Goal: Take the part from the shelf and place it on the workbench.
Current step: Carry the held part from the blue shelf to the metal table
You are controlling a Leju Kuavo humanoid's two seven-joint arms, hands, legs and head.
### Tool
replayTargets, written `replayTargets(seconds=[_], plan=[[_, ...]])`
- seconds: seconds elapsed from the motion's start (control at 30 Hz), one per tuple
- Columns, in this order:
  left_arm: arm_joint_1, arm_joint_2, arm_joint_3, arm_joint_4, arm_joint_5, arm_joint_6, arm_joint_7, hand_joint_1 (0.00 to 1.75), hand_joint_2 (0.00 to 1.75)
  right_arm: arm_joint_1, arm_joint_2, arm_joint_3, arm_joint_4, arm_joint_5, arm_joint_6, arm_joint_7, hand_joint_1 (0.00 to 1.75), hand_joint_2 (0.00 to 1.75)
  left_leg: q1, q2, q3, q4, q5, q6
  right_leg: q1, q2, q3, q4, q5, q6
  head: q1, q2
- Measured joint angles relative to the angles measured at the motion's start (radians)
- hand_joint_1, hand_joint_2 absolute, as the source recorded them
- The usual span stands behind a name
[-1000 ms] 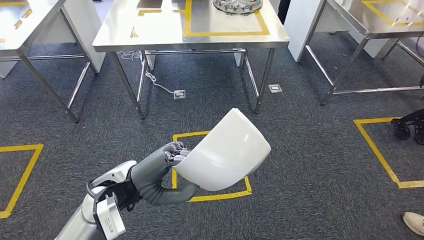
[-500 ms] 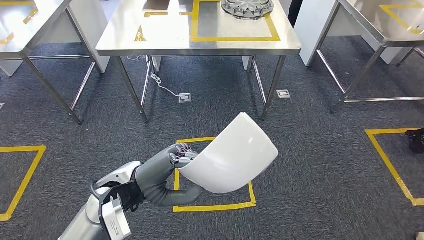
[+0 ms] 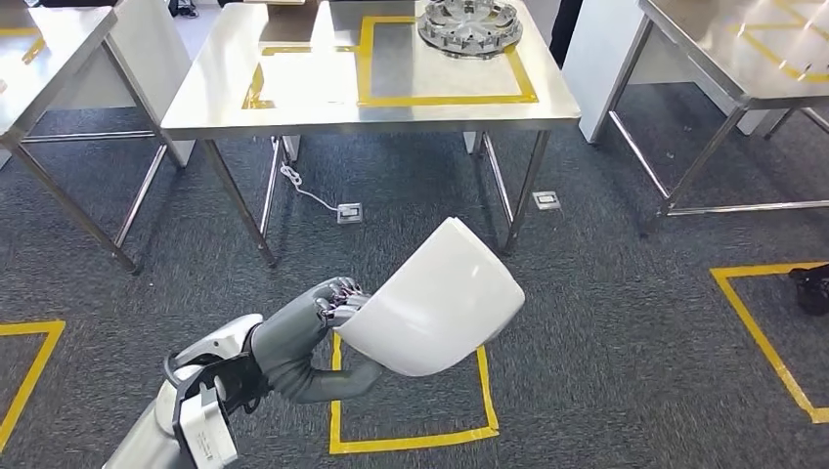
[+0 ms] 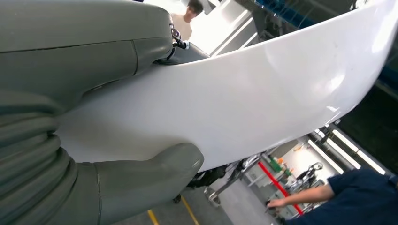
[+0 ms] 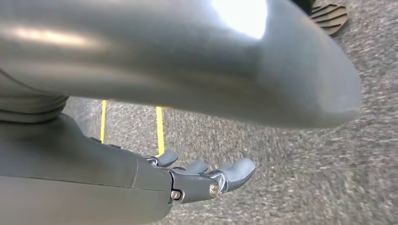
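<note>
Above the yellow tape square (image 3: pixel 411 410) on the grey carpet, left hand (image 3: pixel 327 327) holds the white curved part (image 3: pixel 430 303) out in front of the robot. Fingers lie along the part's upper edge, thick grey thumb (image 4: pixel 141 176) presses its underside; part pinched between them at one end, the rest sticking out free, tilted up and away from the hand. Beyond the tape square stands the steel workbench (image 3: pixel 303 98), well apart from the part, with a yellow taped rectangle on its top and a round metal fixture (image 3: pixel 469 21) inside that rectangle's far corner. Right hand (image 5: pixel 206 176) hangs over the carpet, fingers loosely extended and slightly apart, holding nothing. Person in a dark blue sleeve (image 4: pixel 347 192) visible past the part in the left wrist view.
</note>
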State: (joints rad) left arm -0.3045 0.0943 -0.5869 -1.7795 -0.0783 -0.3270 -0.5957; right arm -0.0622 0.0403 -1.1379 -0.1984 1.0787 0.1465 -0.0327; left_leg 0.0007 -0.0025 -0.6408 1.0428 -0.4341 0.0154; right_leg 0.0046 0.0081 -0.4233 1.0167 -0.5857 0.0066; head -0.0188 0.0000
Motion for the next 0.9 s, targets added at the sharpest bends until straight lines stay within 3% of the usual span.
replayTargets(seconds=[0.03,0.1,0.13,0.2,0.23,0.27,0.3,0.37,0.43,0.5,0.57,0.63,0.7,0.77,0.8,0.83,0.9], plan=[[-0.003,-0.001,0.000,-0.001,0.000,0.000,0.000,1.75,1.75,-0.003,0.000,0.000,0.000,0.000,0.000,0.000,0.00,0.00,0.001,-0.002,0.014,-0.003,-0.004,0.007,-0.001,-0.001,-0.002,0.022,0.009,0.006,0.001,0.000],[-0.007,-0.002,0.000,-0.002,0.000,0.000,-0.001,1.75,1.75,-0.009,-0.001,0.000,0.000,0.000,0.000,0.000,0.00,0.00,0.004,-0.003,0.039,-0.006,-0.017,0.019,-0.004,-0.002,-0.058,0.122,0.022,0.015,0.005,0.000],[-0.008,-0.002,0.000,-0.002,0.000,0.000,-0.001,1.75,1.75,-0.010,-0.001,0.000,0.000,0.000,0.000,0.000,0.00,0.00,0.004,-0.002,0.048,-0.007,-0.026,0.022,-0.005,-0.003,-0.106,0.186,0.011,0.020,0.008,0.000],[-0.008,-0.002,0.000,0.000,0.000,0.000,-0.001,1.75,1.75,-0.008,0.000,0.000,0.000,0.000,0.000,0.000,0.00,0.00,0.004,-0.004,0.066,-0.008,-0.045,0.024,-0.009,-0.003,-0.200,0.280,-0.050,0.027,0.011,0.000],[-0.008,-0.002,-0.001,0.000,0.000,0.000,0.000,1.75,1.75,-0.006,0.000,0.000,0.000,0.000,0.000,0.000,0.00,0.00,0.004,-0.005,0.077,-0.008,-0.055,0.024,-0.010,-0.003,-0.234,0.293,-0.080,0.028,0.013,0.000],[-0.007,-0.002,-0.001,0.000,0.001,0.001,0.001,1.75,1.75,-0.004,0.000,0.000,0.000,0.000,0.001,0.000,0.00,0.00,0.004,-0.006,0.089,-0.008,-0.066,0.023,-0.011,-0.003,-0.254,0.278,-0.089,0.028,0.014,0.000],[-0.007,-0.002,-0.001,0.000,0.001,0.002,0.002,1.75,1.75,-0.002,0.000,0.000,0.000,0.000,0.002,0.000,0.00,0.00,0.004,-0.007,0.101,-0.008,-0.077,0.021,-0.011,-0.004,-0.261,0.237,-0.070,0.026,0.015,0.000],[-0.006,-0.004,-0.001,0.000,0.000,0.010,0.008,1.75,1.75,0.001,-0.001,0.000,0.000,0.004,0.005,-0.003,0.00,0.00,0.004,-0.006,0.127,-0.008,-0.099,0.016,-0.007,-0.005,-0.245,0.113,0.037,0.016,0.017,0.000],[0.000,-0.005,0.000,-0.004,-0.005,0.022,0.015,1.75,1.75,0.003,-0.001,0.000,0.000,0.013,0.007,-0.006,0.00,0.00,0.002,-0.007,0.147,-0.012,-0.121,0.006,0.000,-0.007,-0.223,0.039,0.099,0.004,0.020,0.000],[0.008,-0.004,0.000,-0.014,-0.011,0.034,0.018,1.75,1.75,0.004,-0.003,0.000,0.000,0.022,0.012,-0.008,0.00,0.00,0.000,-0.008,0.165,-0.001,-0.120,-0.009,0.001,-0.004,-0.199,0.022,0.096,-0.008,0.022,0.000],[0.016,-0.001,0.000,-0.025,-0.017,0.042,0.016,1.75,1.75,0.004,-0.004,0.001,0.000,0.027,0.019,-0.010,0.00,0.00,-0.001,-0.006,0.166,0.048,-0.105,-0.020,-0.005,-0.003,-0.164,0.005,0.115,-0.019,0.020,0.000],[0.024,0.004,0.000,-0.030,-0.020,0.047,0.014,1.75,1.75,0.003,-0.004,0.001,0.000,0.030,0.023,-0.010,0.00,0.00,0.001,-0.004,0.115,0.141,-0.118,-0.028,-0.009,-0.006,-0.137,-0.001,0.117,-0.028,0.013,0.000],[0.034,0.009,0.000,-0.033,-0.022,0.048,0.015,1.75,1.75,0.001,-0.004,0.001,0.000,0.031,0.024,-0.009,0.00,0.00,0.002,-0.004,0.033,0.231,-0.174,-0.033,-0.009,-0.005,-0.121,-0.001,0.098,-0.032,0.006,0.000],[0.041,0.012,0.000,-0.034,-0.023,0.048,0.016,1.75,1.75,0.002,-0.004,0.002,0.000,0.031,0.024,-0.007,0.00,0.00,0.003,-0.003,-0.022,0.243,-0.224,-0.037,-0.010,-0.003,-0.102,-0.001,0.077,-0.031,0.003,0.000],[0.043,0.015,0.000,-0.034,-0.023,0.048,0.016,1.75,1.75,0.003,-0.004,0.002,0.000,0.031,0.024,-0.006,0.00,0.00,0.004,-0.003,-0.031,0.213,-0.219,-0.038,-0.010,-0.003,-0.089,-0.001,0.065,-0.030,0.001,0.000],[0.044,0.017,0.000,-0.034,-0.023,0.048,0.016,1.75,1.75,0.003,-0.004,0.002,0.000,0.031,0.024,-0.004,0.00,0.00,0.005,-0.003,-0.032,0.163,-0.183,-0.037,-0.010,-0.002,-0.075,-0.001,0.052,-0.028,0.000,0.000],[0.046,0.024,0.000,-0.031,-0.023,0.048,0.016,1.75,1.75,0.004,-0.004,0.002,0.000,0.031,0.024,0.000,0.00,0.00,0.005,0.000,-0.028,0.056,-0.056,-0.029,-0.009,-0.001,-0.052,0.001,0.025,-0.019,-0.002,0.000]])
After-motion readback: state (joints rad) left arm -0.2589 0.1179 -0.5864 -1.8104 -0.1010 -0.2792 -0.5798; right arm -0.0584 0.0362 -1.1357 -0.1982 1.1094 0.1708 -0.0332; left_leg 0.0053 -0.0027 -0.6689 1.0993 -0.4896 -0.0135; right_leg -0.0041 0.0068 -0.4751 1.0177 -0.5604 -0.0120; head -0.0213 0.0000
